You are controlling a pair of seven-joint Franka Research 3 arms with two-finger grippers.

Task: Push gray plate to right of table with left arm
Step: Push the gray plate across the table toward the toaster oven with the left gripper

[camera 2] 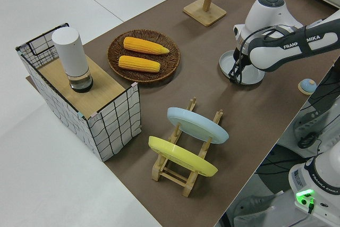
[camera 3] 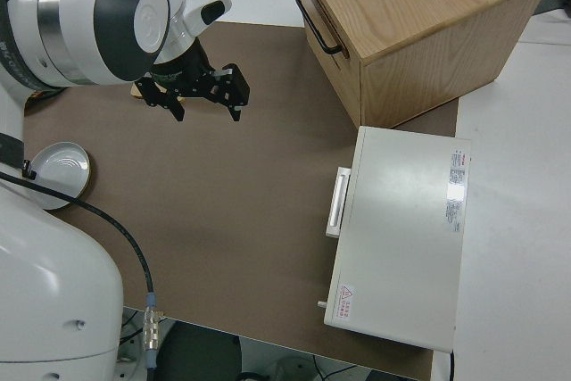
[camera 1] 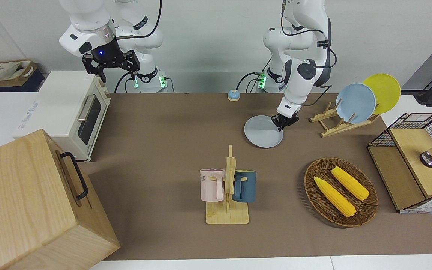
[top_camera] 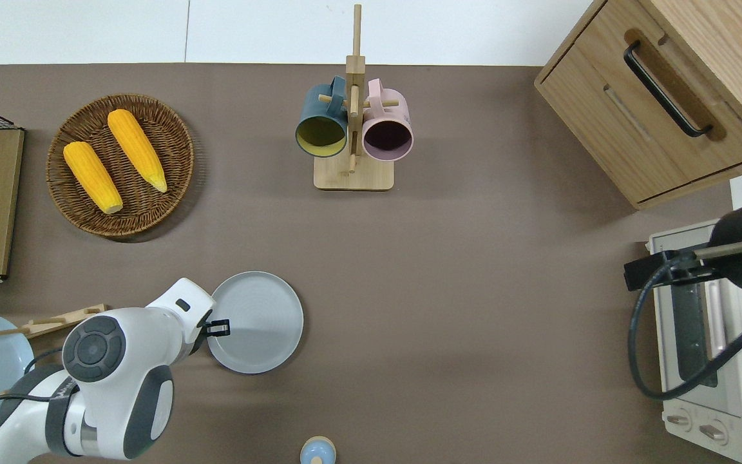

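While the right arm sits parked, its gripper (camera 3: 202,95) spread wide at upper left of the right side view, the left gripper (camera 1: 285,122) is down at the gray plate (camera 1: 261,132), at that plate's edge toward the left arm's end of the table (camera 1: 163,150). Finger spacing: all but closed. Plate lies flat, right of centre in the front view, beside the wooden plate rack (camera 1: 332,123).
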